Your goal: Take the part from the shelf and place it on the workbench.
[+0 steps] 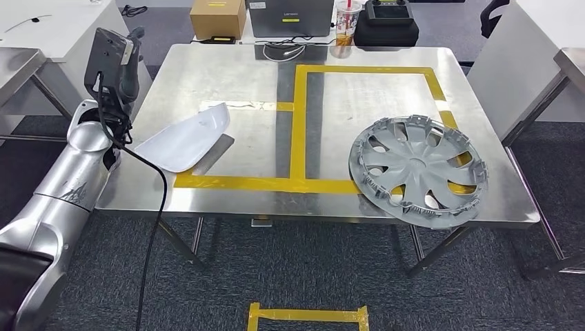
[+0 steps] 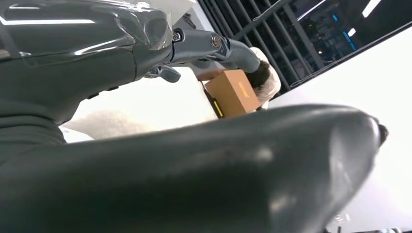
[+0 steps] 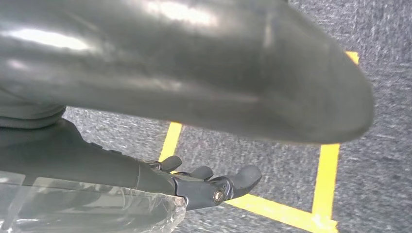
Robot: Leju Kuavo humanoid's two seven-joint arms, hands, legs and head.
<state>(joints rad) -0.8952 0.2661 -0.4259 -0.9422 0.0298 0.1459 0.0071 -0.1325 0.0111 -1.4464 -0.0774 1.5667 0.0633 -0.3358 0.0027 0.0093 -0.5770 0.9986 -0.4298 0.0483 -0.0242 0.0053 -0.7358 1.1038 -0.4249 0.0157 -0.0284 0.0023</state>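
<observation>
With fingers (image 2: 235,48) of the left hand (image 1: 117,58) spread and empty beside the white part (image 1: 185,141) at the workbench (image 1: 227,69) edge, right hand (image 3: 209,182) hanging open, likely risks snagging the cable (image 1: 155,172) and dragging the part off.

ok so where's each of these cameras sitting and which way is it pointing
Head view: high on the body, looking forward and down at the steel workbench, white part and hubcap; the left arm and left hand rise beside the table.
Left wrist view: behind the left hand, facing a cardboard box.
Right wrist view: behind the right hand, facing grey carpet and yellow floor tape.
Shared: the head and left wrist views both show the box.
</observation>
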